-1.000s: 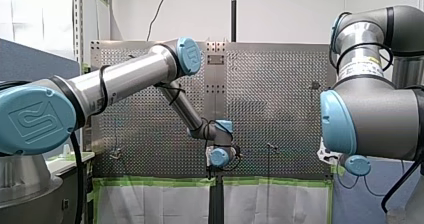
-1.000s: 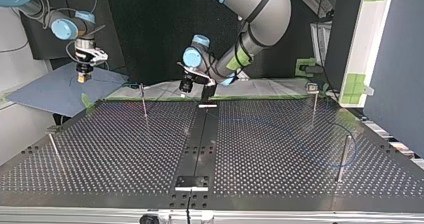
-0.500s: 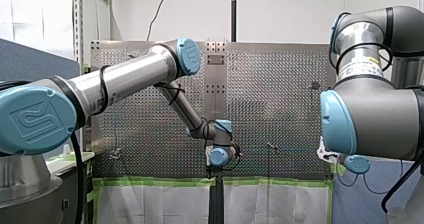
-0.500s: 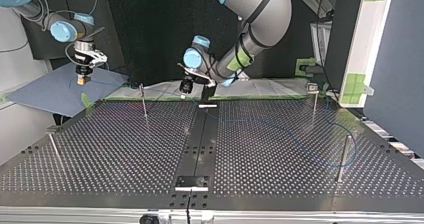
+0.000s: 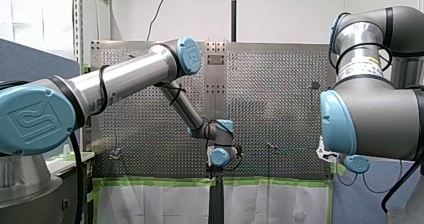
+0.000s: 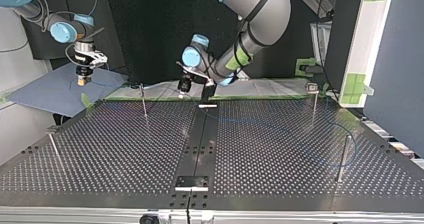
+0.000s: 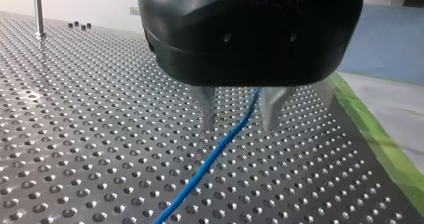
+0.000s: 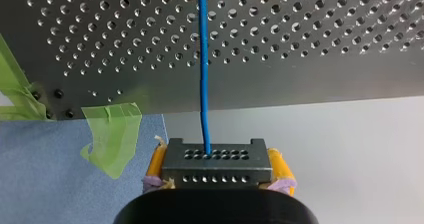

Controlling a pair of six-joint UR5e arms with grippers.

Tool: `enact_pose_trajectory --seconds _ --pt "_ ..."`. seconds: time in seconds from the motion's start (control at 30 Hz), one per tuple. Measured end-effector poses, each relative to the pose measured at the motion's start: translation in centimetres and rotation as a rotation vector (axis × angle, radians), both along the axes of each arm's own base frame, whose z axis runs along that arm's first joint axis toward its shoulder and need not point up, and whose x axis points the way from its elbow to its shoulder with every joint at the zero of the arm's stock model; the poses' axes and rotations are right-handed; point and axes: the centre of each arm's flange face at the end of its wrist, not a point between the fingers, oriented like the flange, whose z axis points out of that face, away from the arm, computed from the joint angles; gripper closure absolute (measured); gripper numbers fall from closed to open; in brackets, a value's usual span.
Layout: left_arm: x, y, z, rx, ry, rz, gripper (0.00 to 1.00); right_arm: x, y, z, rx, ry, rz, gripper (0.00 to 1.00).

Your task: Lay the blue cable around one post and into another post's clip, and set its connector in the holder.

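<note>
Barely shifted, your right gripper clamped the connector; left gripper, spread, straddled the limp, light cable: pinch it there.

Bright, even light; perhaps slightly soft.

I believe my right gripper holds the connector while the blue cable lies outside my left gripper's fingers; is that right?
No: the left wrist view shows the blue cable running between the fingers of my left gripper. My right gripper does hold the connector.
</note>
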Motion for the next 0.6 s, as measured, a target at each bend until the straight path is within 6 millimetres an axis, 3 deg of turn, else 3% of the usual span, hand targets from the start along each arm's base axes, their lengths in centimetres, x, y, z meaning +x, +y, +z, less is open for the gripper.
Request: enact_pose_trajectory --seconds 0.03,0.27,0.6 --pt "-0.1 0.0 0.0 0.004 0.004 -0.002 0.0 0.0 0.0 0.0 0.0 0.0 0.001 1.0" --pt "-1.4 -0.5 -0.4 0.053 0.033 -0.025 0.0 0.2 0.0 0.0 0.0 -0.002 0.003 1.0" --pt "-5.7 -2.7 -1.4 0.154 0.075 -0.163 0.0 0.1 -0.1 0.0 -0.002 -0.009 0.002 1.0"
